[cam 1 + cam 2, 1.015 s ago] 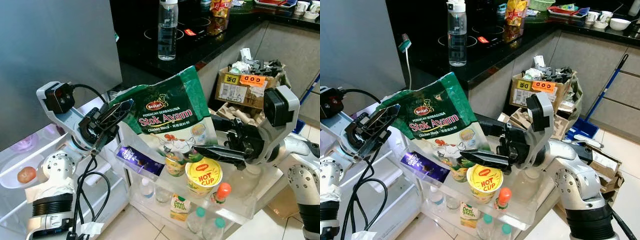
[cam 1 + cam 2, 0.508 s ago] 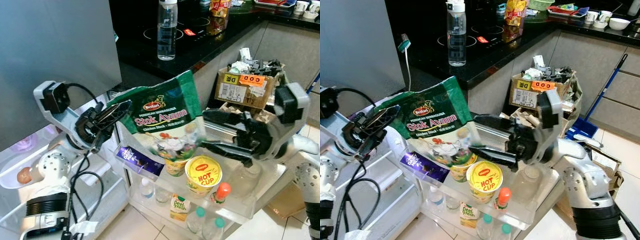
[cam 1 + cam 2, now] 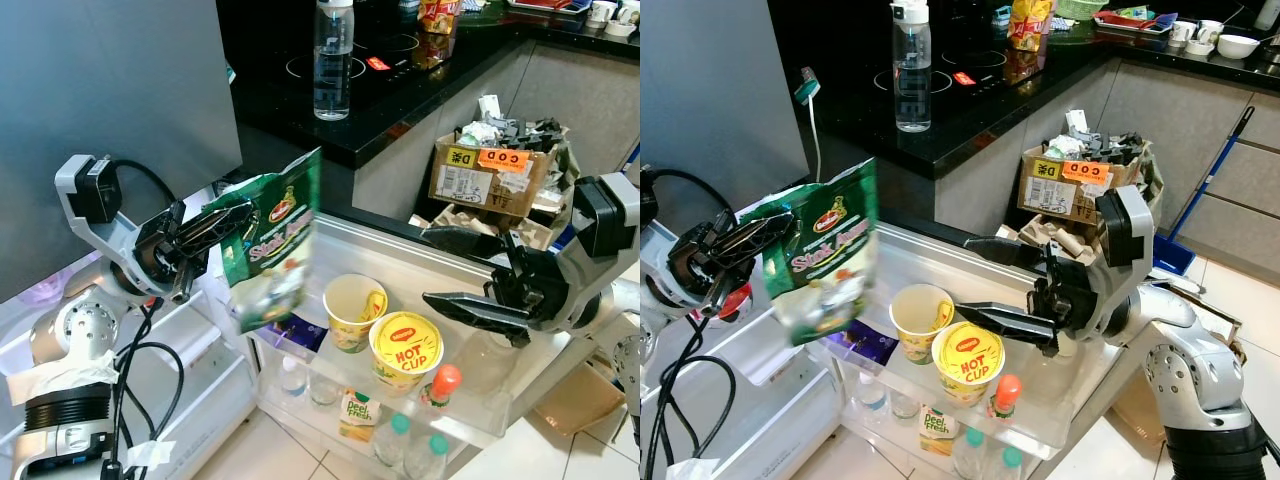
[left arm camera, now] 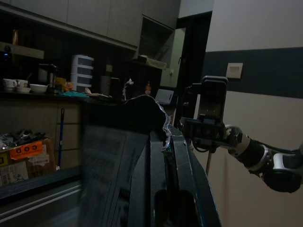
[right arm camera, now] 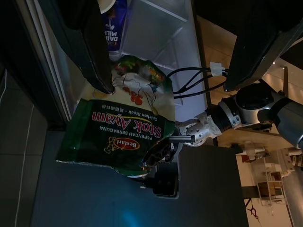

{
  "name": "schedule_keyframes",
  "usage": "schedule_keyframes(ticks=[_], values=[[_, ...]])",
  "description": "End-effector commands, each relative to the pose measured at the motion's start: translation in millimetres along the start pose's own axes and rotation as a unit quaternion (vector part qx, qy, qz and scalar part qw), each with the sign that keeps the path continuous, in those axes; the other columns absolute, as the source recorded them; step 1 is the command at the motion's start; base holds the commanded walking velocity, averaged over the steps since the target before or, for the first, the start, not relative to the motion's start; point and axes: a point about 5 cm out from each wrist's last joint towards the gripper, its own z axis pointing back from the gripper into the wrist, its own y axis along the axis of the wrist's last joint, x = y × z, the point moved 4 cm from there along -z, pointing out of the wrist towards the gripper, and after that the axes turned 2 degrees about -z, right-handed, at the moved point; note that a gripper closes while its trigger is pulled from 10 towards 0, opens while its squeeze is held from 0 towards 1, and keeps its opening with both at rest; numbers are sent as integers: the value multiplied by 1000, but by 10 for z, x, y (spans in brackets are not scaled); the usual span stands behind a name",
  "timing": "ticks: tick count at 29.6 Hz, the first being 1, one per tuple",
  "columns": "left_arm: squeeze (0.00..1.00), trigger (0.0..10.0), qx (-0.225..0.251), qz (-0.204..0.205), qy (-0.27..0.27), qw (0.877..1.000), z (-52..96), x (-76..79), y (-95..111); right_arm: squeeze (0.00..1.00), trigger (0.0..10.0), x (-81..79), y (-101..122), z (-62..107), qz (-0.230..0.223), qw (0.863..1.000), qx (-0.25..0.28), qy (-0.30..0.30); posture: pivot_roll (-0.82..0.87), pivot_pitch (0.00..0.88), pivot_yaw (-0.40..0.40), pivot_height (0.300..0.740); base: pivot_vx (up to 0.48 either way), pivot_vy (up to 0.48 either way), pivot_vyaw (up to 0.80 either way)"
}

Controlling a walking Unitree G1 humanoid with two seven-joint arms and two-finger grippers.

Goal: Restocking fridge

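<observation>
— Grippers first: what has the left gripper (image 3: pixel 215 222) got?
— Its fingers are clamped on the top edge of the Stok Ayam pouch (image 3: pixel 272 245), which hangs over the fridge door shelf (image 3: pixel 470 400).
— And right of that?
— A paper cup (image 3: pixel 352 307), the Hot Cup noodle tub (image 3: pixel 405 345), then the right gripper (image 3: pixel 462 272), spread wide and empty.

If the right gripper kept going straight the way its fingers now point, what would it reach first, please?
Most likely the Stok Ayam bag, which hangs from the left gripper. The open right gripper points at it across the door shelf, though depth is uncertain.
</observation>
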Motion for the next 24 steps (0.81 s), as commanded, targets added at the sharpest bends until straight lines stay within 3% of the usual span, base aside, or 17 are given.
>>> schedule_keyframes(ticks=[1, 11, 17, 24], values=[[0, 0, -6, -26, -7, 1000, 13, 37, 125, 0, 10000, -40, 17, 4, 2, 1000, -3, 8, -88, 0, -18, 740, 0, 0, 0], [0, 0, -80, -63, 18, 995, 58, -43, 27, 0, 10000, -103, -208, 30, -14, 998, -60, 9, -83, 0, -17, 740, 0, 0, 0], [0, 0, -93, -85, 30, 992, 29, -97, 3, 0, 10000, -183, -265, 66, -23, 996, -83, 23, -83, 0, -17, 740, 0, 0, 0], [0, 0, -147, -88, 6, 985, -32, -111, -219, 0, 10000, -282, -297, 84, -27, 994, -96, 37, -88, 0, -15, 740, 0, 0, 0]])
